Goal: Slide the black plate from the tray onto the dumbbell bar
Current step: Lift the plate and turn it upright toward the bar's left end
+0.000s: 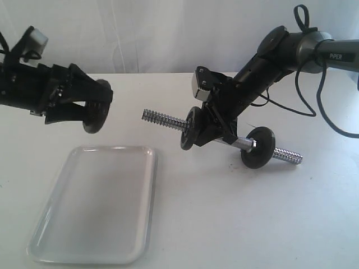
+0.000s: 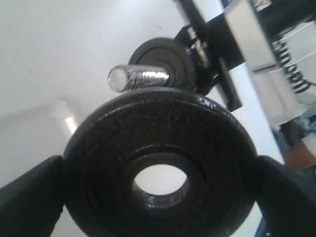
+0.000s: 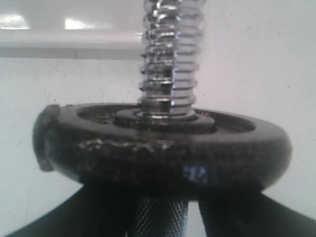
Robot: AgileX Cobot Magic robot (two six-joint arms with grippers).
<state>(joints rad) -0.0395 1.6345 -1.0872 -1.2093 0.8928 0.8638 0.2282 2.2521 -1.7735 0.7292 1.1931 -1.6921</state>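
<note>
My left gripper (image 1: pixel 92 109) is wide open around the black plate (image 1: pixel 98 106), held on edge in the air above the far end of the tray (image 1: pixel 95 202). In the left wrist view the black plate (image 2: pixel 163 163) fills the frame between both fingers, its hole facing the threaded bar tip (image 2: pixel 140 78). My right gripper (image 1: pixel 216 131) is shut on the dumbbell bar (image 1: pixel 162 119), lifting its left end. One black disc (image 1: pixel 190 129) sits on the bar beside that gripper, another (image 1: pixel 259 147) near the right end. The right wrist view shows a disc (image 3: pixel 163 148) on the bar thread (image 3: pixel 170 59).
The white tray lies with nothing in it at the front left of the white table (image 1: pixel 252 224). The right arm's black cables (image 1: pixel 314 106) trail over the table at the back right. A white wall stands behind.
</note>
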